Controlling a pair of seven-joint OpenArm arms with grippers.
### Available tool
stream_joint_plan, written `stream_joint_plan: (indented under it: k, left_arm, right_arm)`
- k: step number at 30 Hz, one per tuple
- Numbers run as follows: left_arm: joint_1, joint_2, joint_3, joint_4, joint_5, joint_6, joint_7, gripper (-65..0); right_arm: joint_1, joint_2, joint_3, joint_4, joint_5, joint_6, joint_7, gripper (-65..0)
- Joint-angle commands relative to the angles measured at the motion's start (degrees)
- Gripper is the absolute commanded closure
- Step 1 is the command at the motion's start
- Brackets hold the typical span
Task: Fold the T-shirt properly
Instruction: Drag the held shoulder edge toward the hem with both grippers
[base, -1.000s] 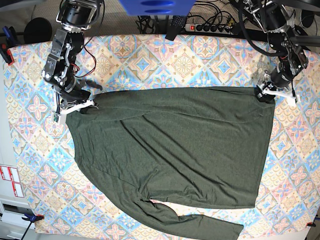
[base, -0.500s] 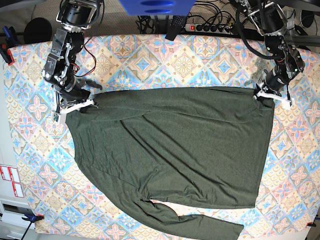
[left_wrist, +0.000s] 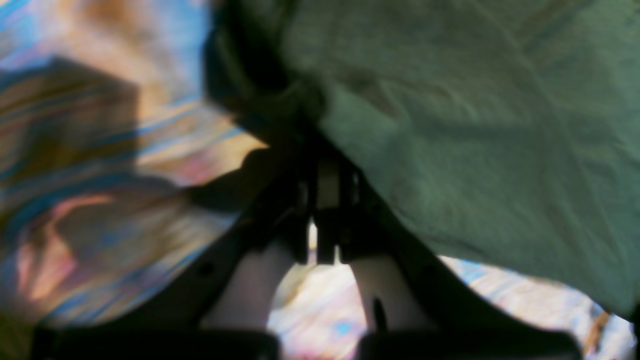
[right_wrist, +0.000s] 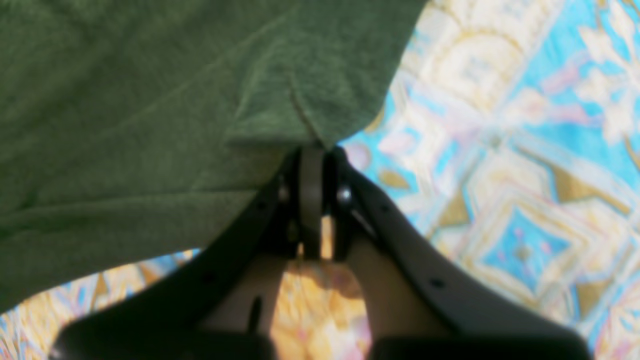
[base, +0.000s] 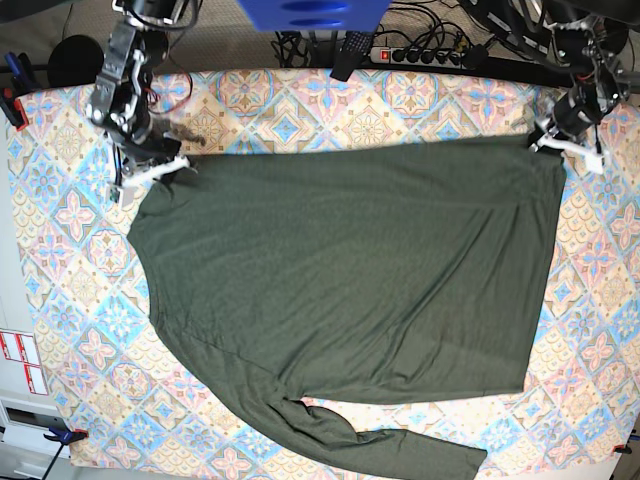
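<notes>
No writing is legible. The T-shirt (base: 350, 270) is pinched at two corners by the closed left hand (base: 548, 140) and right hand (base: 160, 168) (sleeve cut off at 6 o'clock).

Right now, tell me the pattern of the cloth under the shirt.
The tablecloth has a tile-like floral medallion print in blue, orange and pink, clearest in the base view.

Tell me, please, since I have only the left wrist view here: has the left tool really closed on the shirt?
Observer: Yes, the left tool pinches the T-shirt at one far corner.
Operator: And the other arm?
Observer: The right tool is shut on the opposite far corner.
Operator: Is the shirt spread out?
Observer: Its body lies flat on the patterned cloth; one sleeve trails along the near edge.
</notes>
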Motion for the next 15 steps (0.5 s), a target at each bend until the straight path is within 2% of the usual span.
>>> stream_joint_plan:
  k: [1, 9, 15]
  left_arm:
    - [0.98, -0.67, -0.29, 2.41, -0.48, -0.30, -0.55, 0.0]
    - [5.99, -0.40, -0.29, 8.65, -0.57, -0.30, -0.55, 0.0]
    - [3.61, -0.40, -1.26, 9.79, -0.66, -0.30, -0.64, 0.0]
  right_arm:
    - [-0.44, 0.65, 0.28, 2.21, 0.19, 0.00, 1.10, -1.1]
    - [-6.33, 0.73, 0.28, 9.51, 0.19, 0.00, 1.10, -1.1]
    - [-6.59, 0.65, 0.28, 9.42, 0.19, 0.00, 1.10, -1.1]
